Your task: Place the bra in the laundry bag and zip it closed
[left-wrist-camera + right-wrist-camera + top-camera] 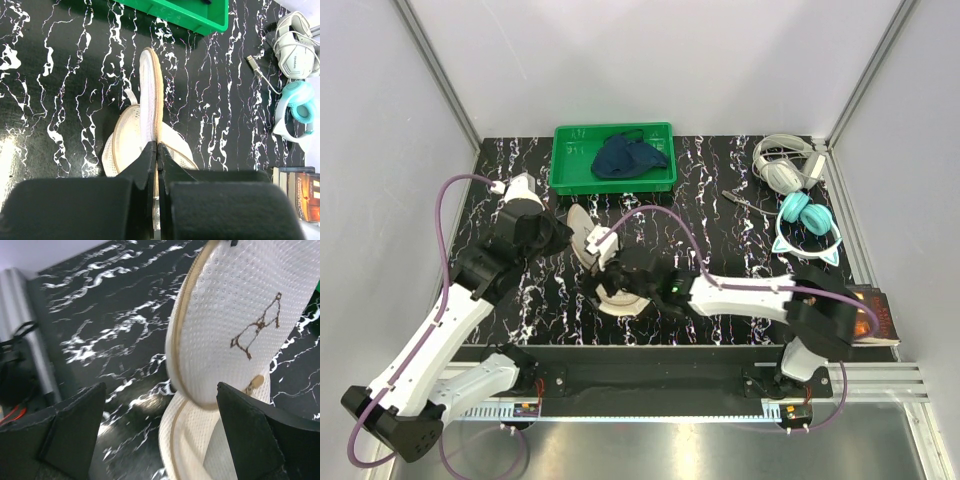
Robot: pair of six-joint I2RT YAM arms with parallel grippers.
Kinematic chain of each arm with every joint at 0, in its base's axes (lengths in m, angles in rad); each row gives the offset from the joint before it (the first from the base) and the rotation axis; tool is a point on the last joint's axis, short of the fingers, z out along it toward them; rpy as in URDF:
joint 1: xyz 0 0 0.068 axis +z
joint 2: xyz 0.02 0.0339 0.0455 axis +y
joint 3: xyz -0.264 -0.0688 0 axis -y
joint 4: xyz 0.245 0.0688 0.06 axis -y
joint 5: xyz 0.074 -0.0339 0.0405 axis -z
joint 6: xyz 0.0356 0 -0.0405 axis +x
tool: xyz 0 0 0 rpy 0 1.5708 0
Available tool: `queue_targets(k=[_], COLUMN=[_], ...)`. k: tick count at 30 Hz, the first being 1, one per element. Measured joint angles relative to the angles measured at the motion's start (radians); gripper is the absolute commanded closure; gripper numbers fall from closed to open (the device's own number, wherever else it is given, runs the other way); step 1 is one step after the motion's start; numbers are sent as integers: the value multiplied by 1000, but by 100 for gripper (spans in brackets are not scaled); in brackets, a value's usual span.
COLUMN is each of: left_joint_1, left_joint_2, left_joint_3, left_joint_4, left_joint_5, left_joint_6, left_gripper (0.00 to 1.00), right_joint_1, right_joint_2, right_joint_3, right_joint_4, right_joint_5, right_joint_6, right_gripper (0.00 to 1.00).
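The navy bra (625, 157) lies bunched in the green tray (570, 180) at the back of the table. The cream mesh laundry bag (620, 301) lies open mid-table, its round lid (581, 221) raised on edge. My left gripper (568, 233) is shut on the lid's zipper rim (156, 107); in the left wrist view (157, 149) the base of the bag (122, 145) lies below it. My right gripper (612, 278) is open and empty beside the bag; the right wrist view (160, 422) shows the lid (235, 325) with its bra-shaped mark, and the base (200, 445) partly between its fingers.
White headphones (782, 165) and teal cat-ear headphones (807, 222) lie at the right rear, with a loose cable end (745, 200) beside them. A book (880, 312) lies at the right edge. Grey walls enclose the marbled black table.
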Motion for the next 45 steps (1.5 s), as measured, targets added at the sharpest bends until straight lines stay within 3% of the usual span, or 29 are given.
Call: queue_targets(k=[1, 2, 3, 5, 7, 8, 13, 22, 28, 30, 31, 33, 35, 36, 38, 39, 45], left_joint_1=[0, 0, 0, 0, 0, 0, 0, -1, 14, 45, 69, 115, 152, 167, 187, 191, 203], left_joint_2=[0, -1, -2, -3, -3, -3, -43, -121, -19, 70, 125, 228, 343, 397, 510, 548, 887], left_joint_3=[0, 0, 0, 0, 0, 0, 0, -6, -14, 15, 35, 80, 143, 177, 253, 278, 539], left_joint_4=[0, 0, -1, -1, 2, 1, -2, 14, 67, 74, 82, 93, 108, 118, 142, 160, 252], left_joint_5=[1, 3, 5, 10, 13, 15, 25, 42, 143, 221, 261, 325, 377, 396, 423, 431, 451], left_joint_6=[-1, -2, -3, -3, 9, 18, 73, 144, 183, 200, 206, 220, 229, 233, 243, 245, 265], left_gripper=[100, 100, 100, 79, 60, 56, 51, 42, 38, 38, 23, 23, 27, 29, 31, 31, 29], right_joint_1=[4, 8, 10, 9, 9, 8, -32, -321, -420, -439, -444, -460, -485, -500, -530, -539, -552], right_joint_2=[31, 64, 91, 120, 121, 119, 67, -158, -299, -362, -389, -450, -501, -523, -567, -584, -695], right_joint_3=[13, 28, 37, 38, 37, 37, 26, -208, -348, -405, -428, -479, -521, -538, -567, -575, -565], right_joint_4=[11, 29, 51, 89, 107, 121, 90, -1, -93, -113, -126, -147, -171, -182, -216, -234, -444], right_joint_5=[22, 55, 95, 189, 263, 295, 317, 113, 56, 77, 87, 103, 119, 126, 136, 143, 208], right_joint_6=[-6, -6, -5, 8, 14, 24, 111, 529, 832, 903, 927, 977, 1014, 1027, 1043, 1052, 1040], right_gripper=[13, 42, 57, 84, 94, 98, 100, 100, 100, 94, 89, 71, 53, 34, 15, 1, 0])
